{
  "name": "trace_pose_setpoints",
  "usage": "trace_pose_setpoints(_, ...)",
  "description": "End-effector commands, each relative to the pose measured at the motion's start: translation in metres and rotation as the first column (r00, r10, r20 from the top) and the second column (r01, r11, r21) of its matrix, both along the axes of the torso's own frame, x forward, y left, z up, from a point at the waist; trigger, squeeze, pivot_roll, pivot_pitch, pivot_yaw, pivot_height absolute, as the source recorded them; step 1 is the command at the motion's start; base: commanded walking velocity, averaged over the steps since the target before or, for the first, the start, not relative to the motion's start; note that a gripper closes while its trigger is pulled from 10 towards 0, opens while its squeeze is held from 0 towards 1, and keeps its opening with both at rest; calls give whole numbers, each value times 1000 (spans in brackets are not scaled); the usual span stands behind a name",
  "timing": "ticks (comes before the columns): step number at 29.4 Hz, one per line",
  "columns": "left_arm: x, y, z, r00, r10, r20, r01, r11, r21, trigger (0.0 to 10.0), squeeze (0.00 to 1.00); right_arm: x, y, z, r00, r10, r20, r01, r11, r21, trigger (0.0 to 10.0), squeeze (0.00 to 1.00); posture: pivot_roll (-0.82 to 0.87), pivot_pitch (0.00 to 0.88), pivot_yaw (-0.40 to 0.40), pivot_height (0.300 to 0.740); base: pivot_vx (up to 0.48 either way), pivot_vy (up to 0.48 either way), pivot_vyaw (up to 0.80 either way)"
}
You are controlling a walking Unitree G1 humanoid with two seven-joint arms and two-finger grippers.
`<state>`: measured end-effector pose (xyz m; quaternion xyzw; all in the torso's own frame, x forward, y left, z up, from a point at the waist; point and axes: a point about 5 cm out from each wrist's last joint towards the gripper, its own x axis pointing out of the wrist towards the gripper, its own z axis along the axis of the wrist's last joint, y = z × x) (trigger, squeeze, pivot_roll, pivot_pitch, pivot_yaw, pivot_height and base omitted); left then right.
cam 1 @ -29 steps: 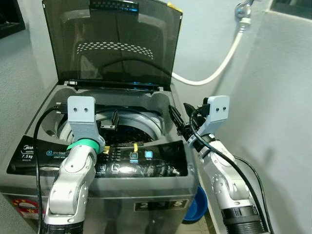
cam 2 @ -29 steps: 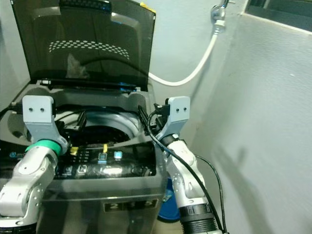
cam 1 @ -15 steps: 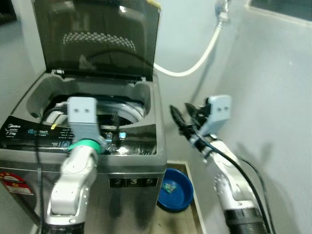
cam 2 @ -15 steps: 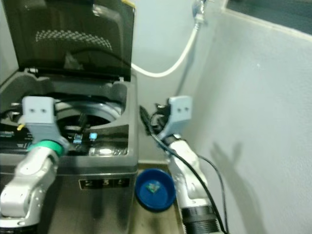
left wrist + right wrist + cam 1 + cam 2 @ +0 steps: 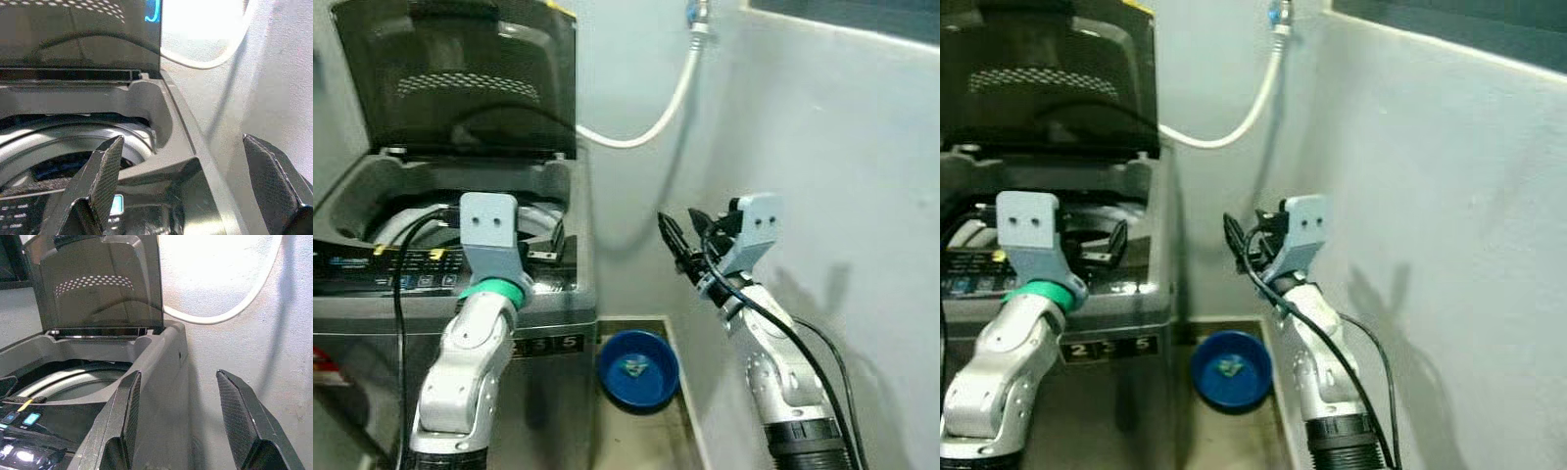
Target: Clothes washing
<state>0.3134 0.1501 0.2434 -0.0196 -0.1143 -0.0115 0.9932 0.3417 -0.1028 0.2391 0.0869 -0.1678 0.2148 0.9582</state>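
Pale walls corner your washing machine [image 5: 460,284], its lid [image 5: 455,78] raised and drum [image 5: 58,152] showing no clothes you can make out, so loading looks undone. Left gripper [image 5: 190,181] hangs over the panel, right gripper [image 5: 183,418] beside the machine, both spread and empty. Below sits a blue basin [image 5: 637,369].

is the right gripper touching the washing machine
Apart. In the left eye view, the right gripper hangs beside the washing machine, with bare wall showing between its black fingers and the machine's side.
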Motion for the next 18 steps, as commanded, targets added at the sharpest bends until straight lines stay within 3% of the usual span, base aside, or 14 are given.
trace_pose_setpoints(1,1,-1,-1,1000,-12,-7,12,1000,-2,10000,0,-1,2,1,1000,11,-1,-11,1000,3,10000,0,22,15,-38,740,0,0,0)
trace_pose_setpoints(7,0,0,-1,1000,-3,2,3,1000,5,10000,0,0,3,0,1000,15,-3,-15,1000,-3,10000,0,20,13,-41,740,0,480,0)
trace_pose_setpoints(18,-1,6,-3,999,35,21,-36,999,31,10000,0,1,-3,0,999,-35,24,35,999,-15,10000,0,21,1,-35,740,0,0,73)
